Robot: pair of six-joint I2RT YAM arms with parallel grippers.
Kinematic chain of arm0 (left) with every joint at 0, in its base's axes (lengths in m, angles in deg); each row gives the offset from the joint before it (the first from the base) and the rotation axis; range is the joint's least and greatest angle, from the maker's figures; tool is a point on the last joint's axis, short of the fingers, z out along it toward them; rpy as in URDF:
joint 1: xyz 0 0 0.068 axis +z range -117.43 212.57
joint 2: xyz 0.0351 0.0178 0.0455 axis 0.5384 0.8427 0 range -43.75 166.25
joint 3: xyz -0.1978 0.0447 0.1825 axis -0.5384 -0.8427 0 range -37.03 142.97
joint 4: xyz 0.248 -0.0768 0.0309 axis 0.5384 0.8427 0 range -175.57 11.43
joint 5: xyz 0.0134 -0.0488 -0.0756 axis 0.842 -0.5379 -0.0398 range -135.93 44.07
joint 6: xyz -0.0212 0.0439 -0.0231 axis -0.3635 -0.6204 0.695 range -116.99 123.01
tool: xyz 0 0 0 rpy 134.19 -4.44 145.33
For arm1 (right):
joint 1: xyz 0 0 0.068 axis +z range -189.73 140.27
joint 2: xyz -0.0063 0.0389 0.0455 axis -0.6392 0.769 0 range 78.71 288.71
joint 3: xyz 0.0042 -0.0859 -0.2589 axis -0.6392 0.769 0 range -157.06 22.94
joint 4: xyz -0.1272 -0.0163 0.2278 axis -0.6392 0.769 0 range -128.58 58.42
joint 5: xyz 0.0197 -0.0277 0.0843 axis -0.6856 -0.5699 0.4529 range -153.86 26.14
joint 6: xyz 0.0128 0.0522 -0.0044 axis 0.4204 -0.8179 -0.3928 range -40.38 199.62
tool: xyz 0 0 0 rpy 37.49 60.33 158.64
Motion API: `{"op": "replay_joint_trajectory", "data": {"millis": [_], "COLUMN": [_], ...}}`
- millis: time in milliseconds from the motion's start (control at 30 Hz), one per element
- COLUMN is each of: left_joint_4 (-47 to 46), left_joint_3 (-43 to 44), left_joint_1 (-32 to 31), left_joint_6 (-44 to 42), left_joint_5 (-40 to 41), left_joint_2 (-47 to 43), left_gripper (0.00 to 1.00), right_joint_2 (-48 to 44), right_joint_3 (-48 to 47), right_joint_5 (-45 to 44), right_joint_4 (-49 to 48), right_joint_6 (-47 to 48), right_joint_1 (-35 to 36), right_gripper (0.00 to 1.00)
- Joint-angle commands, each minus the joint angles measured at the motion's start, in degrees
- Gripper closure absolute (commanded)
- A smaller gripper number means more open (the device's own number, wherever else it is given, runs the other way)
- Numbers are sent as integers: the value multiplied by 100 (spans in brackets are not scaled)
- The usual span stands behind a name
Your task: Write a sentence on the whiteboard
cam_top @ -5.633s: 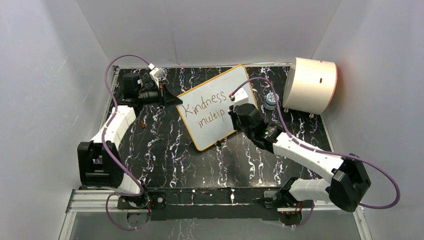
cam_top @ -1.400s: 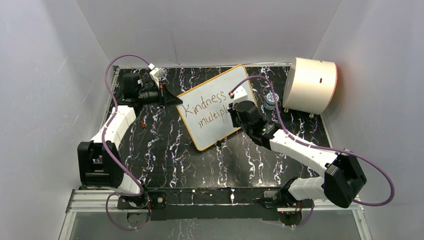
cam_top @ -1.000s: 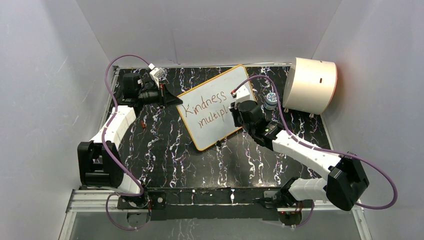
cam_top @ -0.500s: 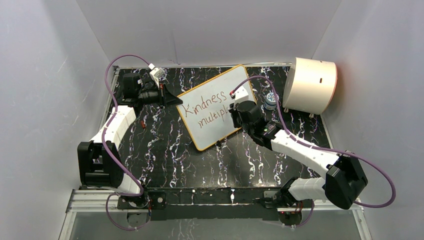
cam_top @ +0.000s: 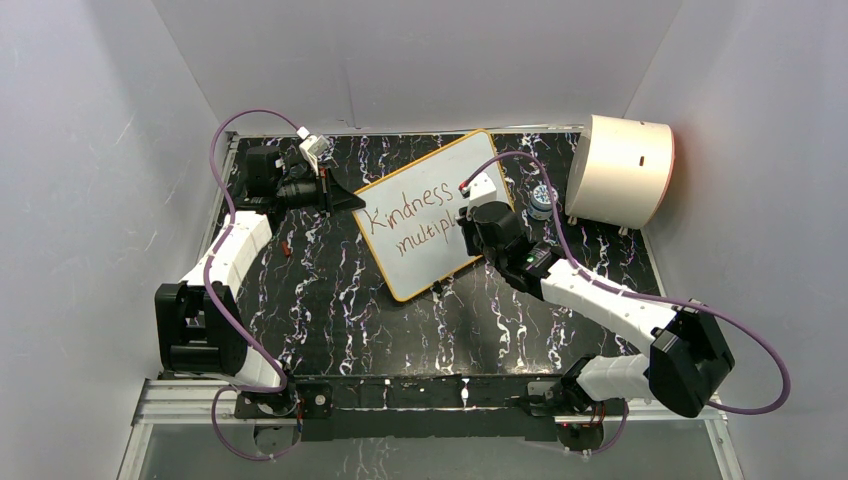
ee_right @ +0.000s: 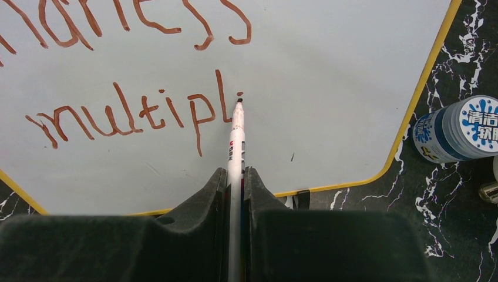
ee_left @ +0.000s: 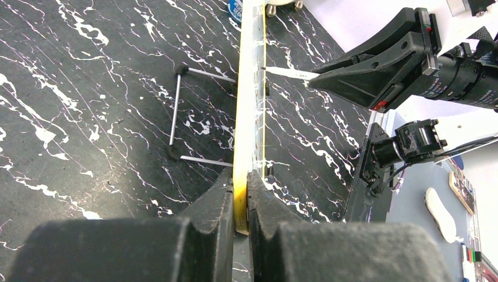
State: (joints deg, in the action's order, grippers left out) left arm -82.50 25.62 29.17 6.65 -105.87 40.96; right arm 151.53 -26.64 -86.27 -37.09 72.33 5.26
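Writing the second line: right gripper [ee_right: 235, 175] clenched on marker [ee_right: 236, 138], tip at whiteboard [ee_right: 335, 70] just right of the sentence [ee_right: 135, 111]'s "multipl"; left gripper [ee_left: 239, 191] clamps whiteboard's rim, steadying. Judgement: press lightly, match letter slant, leave room before whiteboard's right rim for "ies".

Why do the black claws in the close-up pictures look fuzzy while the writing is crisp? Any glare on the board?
Top view: soft, even light, no glare on the whiteboard, faint shadows. Left wrist view: the left gripper sits close to the lens, so it blurs; the mat beyond is sharp. Right wrist view: the red lettering and marker are crisp, the right gripper soft-edged.
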Motion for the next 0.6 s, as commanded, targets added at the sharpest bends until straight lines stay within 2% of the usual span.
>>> {"op": "replay_joint_trajectory", "data": {"millis": [0, 567], "left_joint_4": [740, 740], "left_joint_3": [-247, -247], "left_joint_1": [-311, -311], "left_joint_6": [-504, -498], "left_joint_5": [343, 353], "left_joint_2": [279, 301], "left_gripper": [100, 100], "right_joint_2": [55, -166], "right_joint_3": [54, 183], "right_joint_5": [-98, -17], "right_joint_4": [-191, 252], "right_joint_6": [-26, -136], "right_joint_1": [-30, -34], "right_gripper": [100, 100]}}
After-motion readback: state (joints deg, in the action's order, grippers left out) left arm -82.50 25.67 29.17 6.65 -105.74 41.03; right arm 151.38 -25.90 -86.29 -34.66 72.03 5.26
